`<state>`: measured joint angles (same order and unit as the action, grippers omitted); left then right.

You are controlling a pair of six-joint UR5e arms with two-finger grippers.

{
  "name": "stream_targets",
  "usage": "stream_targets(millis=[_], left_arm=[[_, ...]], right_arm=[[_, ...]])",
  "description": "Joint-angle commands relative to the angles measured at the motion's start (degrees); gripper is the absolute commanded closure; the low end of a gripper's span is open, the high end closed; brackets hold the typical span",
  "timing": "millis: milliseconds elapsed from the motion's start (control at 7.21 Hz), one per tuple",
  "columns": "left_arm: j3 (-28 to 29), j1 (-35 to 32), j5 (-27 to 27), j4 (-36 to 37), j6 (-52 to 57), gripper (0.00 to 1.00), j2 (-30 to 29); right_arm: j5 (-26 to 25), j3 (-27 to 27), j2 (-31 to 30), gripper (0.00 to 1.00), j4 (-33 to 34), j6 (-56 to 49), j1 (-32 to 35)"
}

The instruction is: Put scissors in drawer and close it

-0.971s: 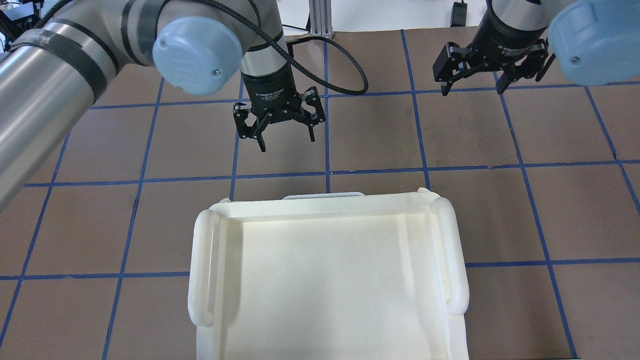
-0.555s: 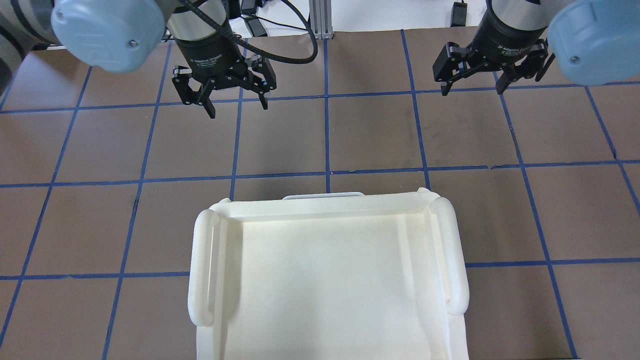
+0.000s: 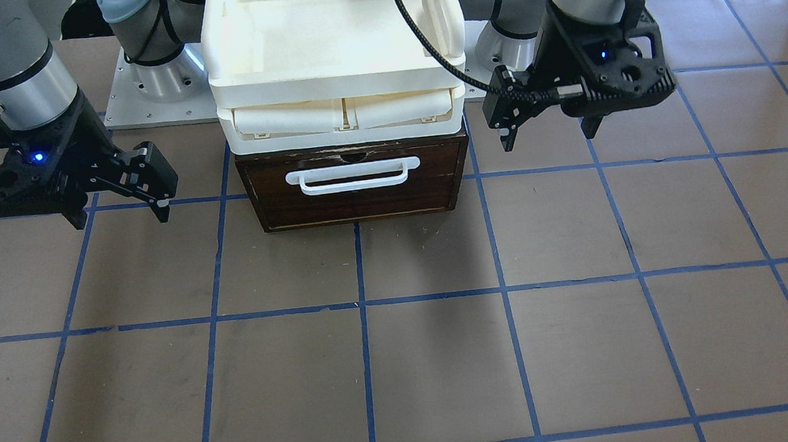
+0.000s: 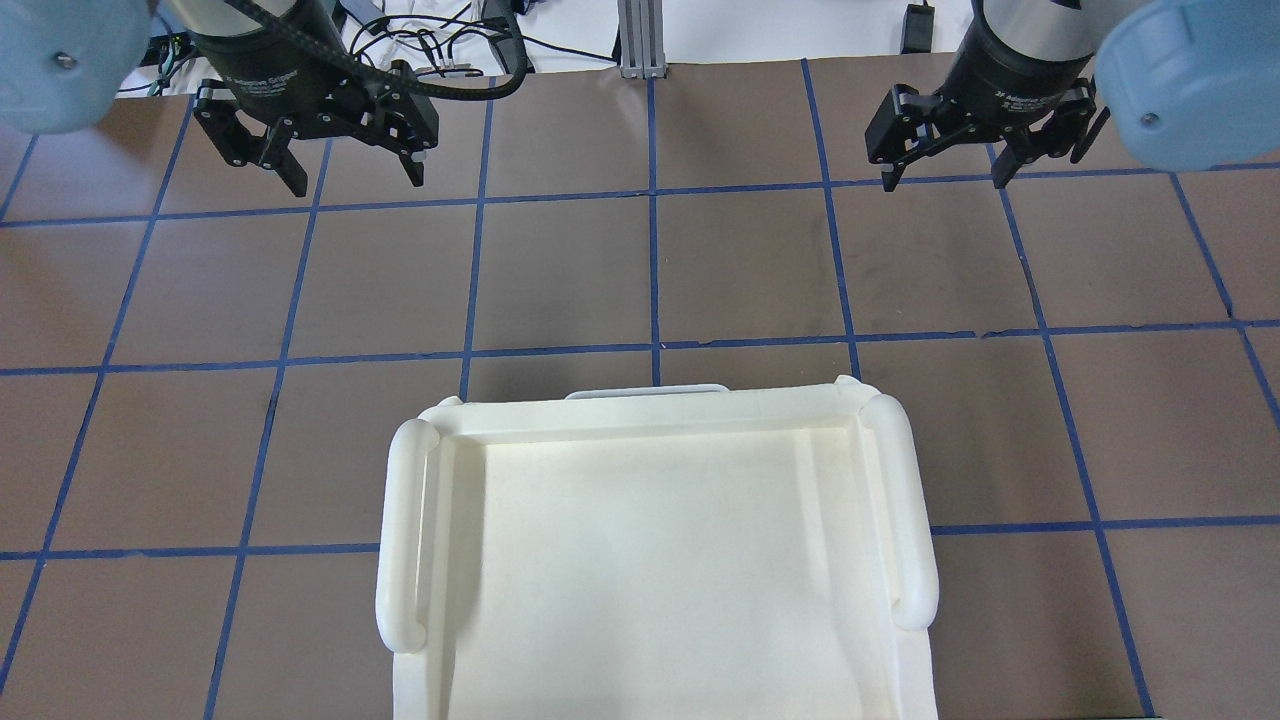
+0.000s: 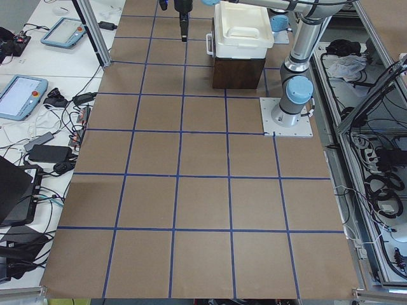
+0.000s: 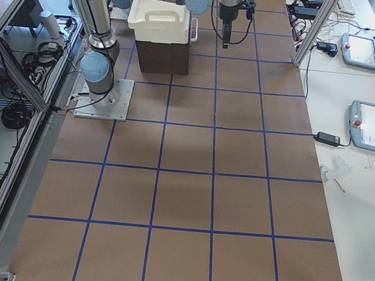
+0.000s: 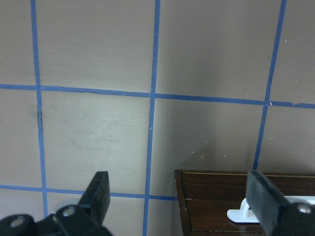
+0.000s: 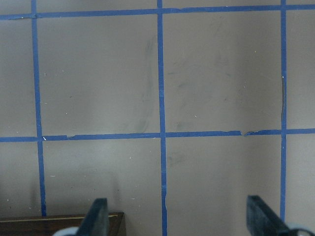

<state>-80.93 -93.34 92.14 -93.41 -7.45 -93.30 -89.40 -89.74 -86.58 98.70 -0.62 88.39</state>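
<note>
The drawer (image 3: pixel 355 199) is a dark-brown wooden unit with a white bar handle (image 3: pixel 353 176), and its front sits flush, shut. Its corner and the handle's end show in the left wrist view (image 7: pixel 216 196). The scissors are not in view in any frame. My left gripper (image 4: pixel 355 182) is open and empty, hovering over the table to the left of the drawer; it is on the right in the front view (image 3: pixel 548 139). My right gripper (image 4: pixel 944 182) is open and empty on the other side (image 3: pixel 121 219).
A white plastic tray unit (image 3: pixel 341 102) sits on top of the drawer, and its rim (image 4: pixel 650 412) fills the lower middle of the overhead view. The table is brown with blue tape lines (image 4: pixel 655 270). Tablets and cables lie beyond the table's far edge (image 5: pixel 25 95).
My left gripper has moved from in front of the drawer up and to the left of it, still open. The right gripper has not moved.
</note>
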Motion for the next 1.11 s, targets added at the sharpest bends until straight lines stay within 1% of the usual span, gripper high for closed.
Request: stream_targets(millis=[0, 139, 277, 416, 555, 694, 832, 971], left_arm=[[-6.1, -0.1, 0.1, -0.8, 0.0, 0.00, 5.2], [-9.8, -0.1, -0.3, 0.1, -0.2, 0.00, 7.1], [-11.9, 0.7, -3.2, 5.8, 0.4, 0.00, 7.0], [-11.8, 0.9, -3.0, 7.3, 3.7, 0.00, 6.9], [-9.8, 1.1, -2.7, 6.8, 4.5, 0.00, 5.9], [-6.1, 1.3, -2.7, 5.5, 5.1, 0.00, 4.0], [-5.3, 1.1, 0.2, 3.9, 6.6, 0.00, 3.4], [-5.6, 1.1, -0.1, 3.9, 6.6, 0.00, 3.5]], right_arm=[[-0.2, 0.0, 0.0, 0.00, 0.0, 0.0, -0.1], [-0.3, 0.0, -0.1, 0.00, 0.0, 0.0, 0.1], [-0.6, 0.0, -0.8, 0.00, -0.1, 0.1, 0.4], [-0.8, 0.1, -0.8, 0.00, -0.4, 0.9, 0.6], [-0.7, 0.1, -1.0, 0.00, -0.6, 1.0, 0.9], [-0.1, 1.0, -1.1, 0.00, -3.2, 1.7, 1.6], [-0.2, 1.1, -1.3, 0.00, -3.3, 3.9, 3.1], [-0.6, 1.6, -1.3, 0.00, -3.3, 6.0, 4.8]])
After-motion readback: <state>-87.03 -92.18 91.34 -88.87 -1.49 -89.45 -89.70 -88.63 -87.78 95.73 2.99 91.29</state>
